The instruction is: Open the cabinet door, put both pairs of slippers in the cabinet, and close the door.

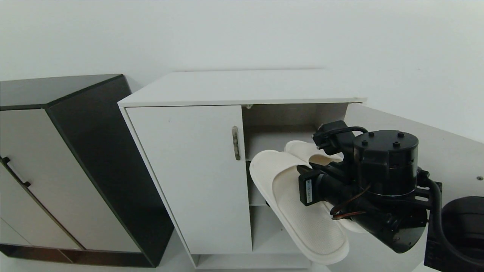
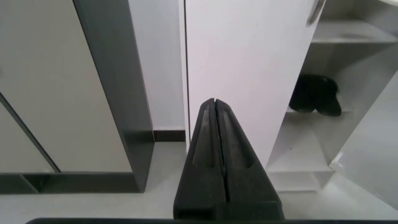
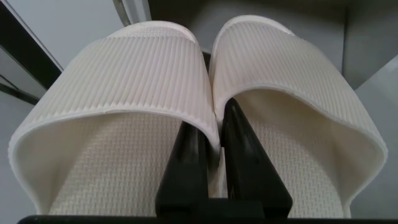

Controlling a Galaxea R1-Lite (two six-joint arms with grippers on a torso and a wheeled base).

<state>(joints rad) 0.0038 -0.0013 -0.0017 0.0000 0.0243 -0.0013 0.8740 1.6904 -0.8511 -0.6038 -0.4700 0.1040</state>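
**A:** How is the right arm [image 1: 378,181] set?

**B:** It is stretched forward in front of the open right half of the white cabinet [image 1: 242,87], with the wrist turned toward the opening. The right door [image 1: 446,151] stands swung wide beside the arm.

**A:** And its claw?

**B:** The right claw [image 3: 214,124] is nearly closed and grips the pair of cream slippers [image 1: 302,215]. Its two fingers [image 3: 249,162] pinch the inner edges of both slippers together, so the slippers sit side by side, one on either side of the claw.

**A:** Where does that put the slippers?

**B:** They are tilted, with the toes raised and pointing into the open compartment and the heels lower, nearer the robot. The toes are about level with the upper shelf [image 1: 264,143]. I cannot tell whether they touch it.

**A:** What about the left claw?

**B:** The left claw [image 2: 215,102] is closed, its pads pressed flat together with nothing between them. It points at the closed left door [image 1: 189,177] and is apart from it.

**A:** And the other pair?

**B:** The black slippers [image 2: 316,94] lie inside the cabinet on the shelf below the upper one, just past the edge of the closed door.

**A:** Anything else around?

**B:** There is a handle [image 1: 235,142] on the closed door. A dark cabinet [image 1: 94,151] stands just beside the white one, on its left.
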